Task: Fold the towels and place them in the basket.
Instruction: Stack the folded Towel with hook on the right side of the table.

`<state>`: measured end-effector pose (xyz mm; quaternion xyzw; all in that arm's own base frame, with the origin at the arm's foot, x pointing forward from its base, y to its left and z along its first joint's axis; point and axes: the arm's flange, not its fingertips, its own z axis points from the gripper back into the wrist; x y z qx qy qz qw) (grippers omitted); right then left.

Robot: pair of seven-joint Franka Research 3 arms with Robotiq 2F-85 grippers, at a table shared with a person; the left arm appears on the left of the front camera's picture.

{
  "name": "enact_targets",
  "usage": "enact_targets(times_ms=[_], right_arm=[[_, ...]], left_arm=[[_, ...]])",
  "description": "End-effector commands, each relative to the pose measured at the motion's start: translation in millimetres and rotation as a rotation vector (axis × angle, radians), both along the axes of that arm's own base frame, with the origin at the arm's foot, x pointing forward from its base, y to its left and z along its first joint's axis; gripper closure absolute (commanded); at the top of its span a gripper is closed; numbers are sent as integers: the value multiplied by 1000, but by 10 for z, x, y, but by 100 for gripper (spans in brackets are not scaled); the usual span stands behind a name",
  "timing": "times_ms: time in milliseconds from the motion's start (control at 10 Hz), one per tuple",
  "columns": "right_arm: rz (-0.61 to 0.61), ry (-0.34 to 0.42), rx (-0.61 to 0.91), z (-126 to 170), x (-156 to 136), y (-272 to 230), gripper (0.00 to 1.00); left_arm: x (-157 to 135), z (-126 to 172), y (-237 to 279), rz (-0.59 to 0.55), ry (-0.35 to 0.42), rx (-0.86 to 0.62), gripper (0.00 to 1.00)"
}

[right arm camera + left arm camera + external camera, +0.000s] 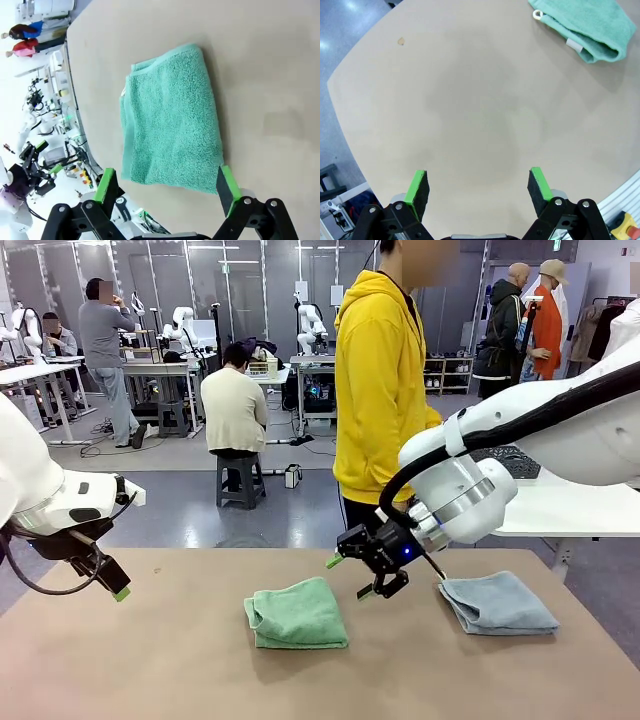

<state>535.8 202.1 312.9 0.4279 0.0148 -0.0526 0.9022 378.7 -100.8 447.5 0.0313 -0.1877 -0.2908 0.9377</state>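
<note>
Nearby, green towel [297,613] (folded) beside grey towel [497,603].

Tan table [180,670]; person in yellow hoodie [380,390] at far side

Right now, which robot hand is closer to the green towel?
The right one. The right gripper hovers open just beside the green towel, at its far right corner. The left gripper hangs open well off to the towel's left, over bare table.
</note>
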Motion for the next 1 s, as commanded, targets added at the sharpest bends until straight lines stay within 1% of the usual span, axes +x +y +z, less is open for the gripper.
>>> enact_targets(times_ms=[0, 300, 500, 900], right_arm=[[19, -28, 51, -154, -8, 13, 0], [17, -17, 56, -338, 58, -1, 0], [34, 14, 73, -451, 117, 62, 0], [65, 32, 97, -562, 171, 206, 0]], left_arm=[[-5, 4, -11, 4, -3, 8, 0], [-5, 4, -11, 4, -3, 8, 0], [-5, 4, -11, 4, -3, 8, 0], [-5, 4, -11, 4, -3, 8, 0]])
